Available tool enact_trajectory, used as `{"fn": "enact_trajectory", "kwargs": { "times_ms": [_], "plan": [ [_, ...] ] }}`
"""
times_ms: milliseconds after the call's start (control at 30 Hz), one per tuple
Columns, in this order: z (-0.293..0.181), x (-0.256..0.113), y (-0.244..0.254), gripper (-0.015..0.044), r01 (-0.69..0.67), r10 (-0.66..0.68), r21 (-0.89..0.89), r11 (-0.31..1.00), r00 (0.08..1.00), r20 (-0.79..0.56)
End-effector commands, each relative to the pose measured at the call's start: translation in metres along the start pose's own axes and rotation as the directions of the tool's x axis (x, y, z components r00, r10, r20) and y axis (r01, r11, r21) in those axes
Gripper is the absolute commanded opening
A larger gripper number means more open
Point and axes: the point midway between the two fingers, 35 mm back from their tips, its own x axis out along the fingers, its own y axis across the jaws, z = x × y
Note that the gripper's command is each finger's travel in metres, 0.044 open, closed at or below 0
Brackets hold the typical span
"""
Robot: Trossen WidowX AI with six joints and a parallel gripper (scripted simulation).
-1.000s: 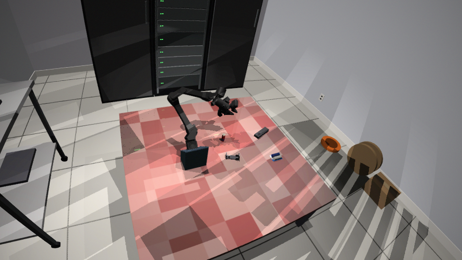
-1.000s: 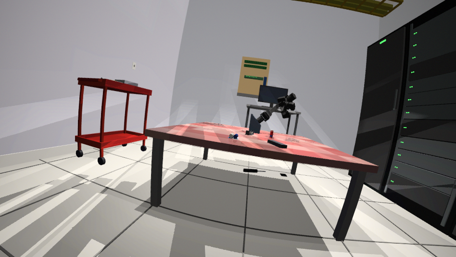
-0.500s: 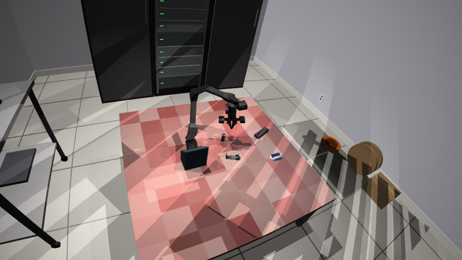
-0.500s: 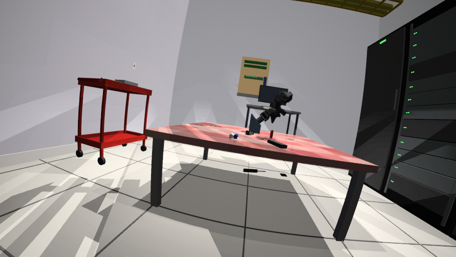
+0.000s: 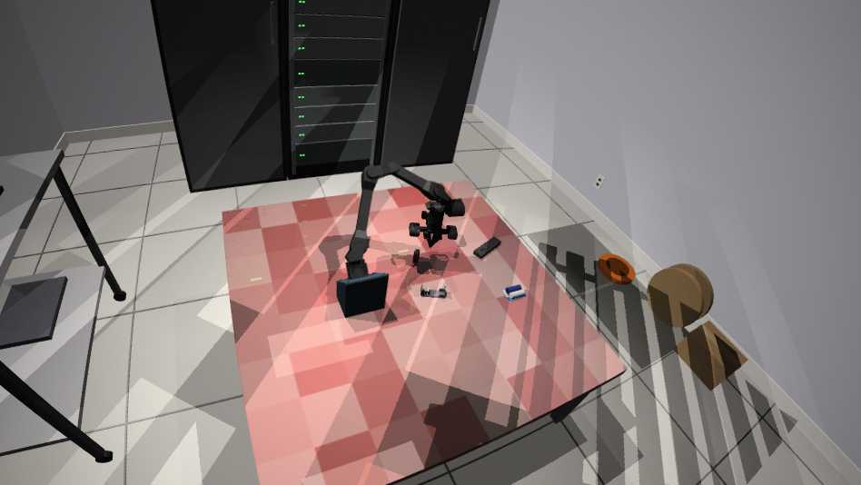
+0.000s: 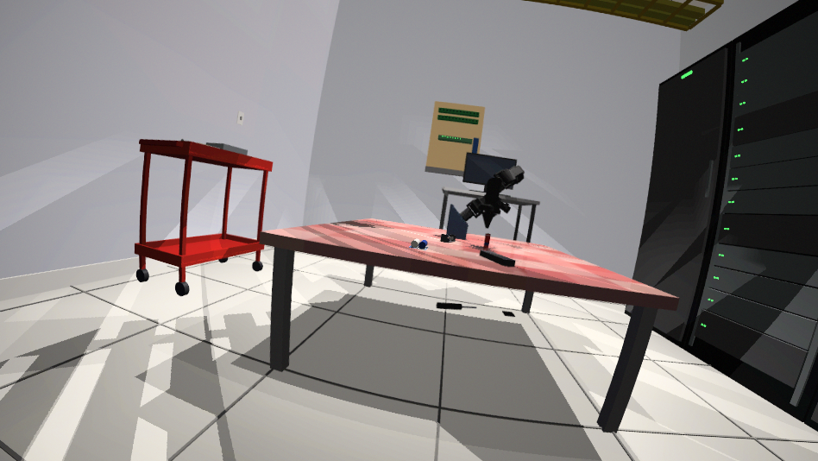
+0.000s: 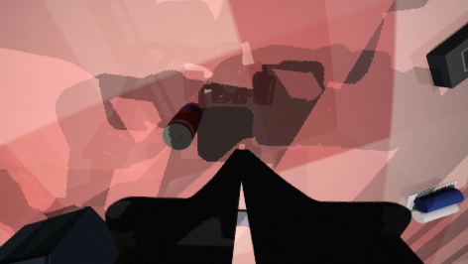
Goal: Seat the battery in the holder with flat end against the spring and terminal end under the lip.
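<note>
The battery (image 5: 416,257) (image 6: 487,239) (image 7: 187,119), a small dark red cylinder with a blue band, stands upright on the table, its pale end up in the wrist view. The holder (image 5: 433,291) (image 6: 448,237) is a small grey and black cradle on the table, nearer the top camera than the battery, with nothing seen in it. In the wrist view the fingers hide most of that area. My gripper (image 5: 432,243) (image 6: 487,224) (image 7: 241,155) is shut and empty. It points down above the table, beside and higher than the battery. The spring and lip are too small to make out.
A dark blue box (image 5: 363,295) (image 6: 456,222) (image 7: 64,238) stands by the arm's base. A black remote-like block (image 5: 487,247) (image 6: 496,258) (image 7: 448,60) and a blue and white pair of cylinders (image 5: 514,292) (image 6: 418,243) (image 7: 438,200) lie on the table's other side.
</note>
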Motion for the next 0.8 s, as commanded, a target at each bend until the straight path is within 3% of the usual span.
{"fn": "enact_trajectory", "kwargs": {
  "times_ms": [0, 767],
  "plan": [
    [-0.001, 0.037, 0.005, 0.0000, -0.021, 0.021, 0.010, 1.000, 1.000, 0.004],
    [0.001, 0.048, 0.034, 0.0000, -0.023, 0.023, 0.011, 1.000, 1.000, 0.006]
  ]
}}
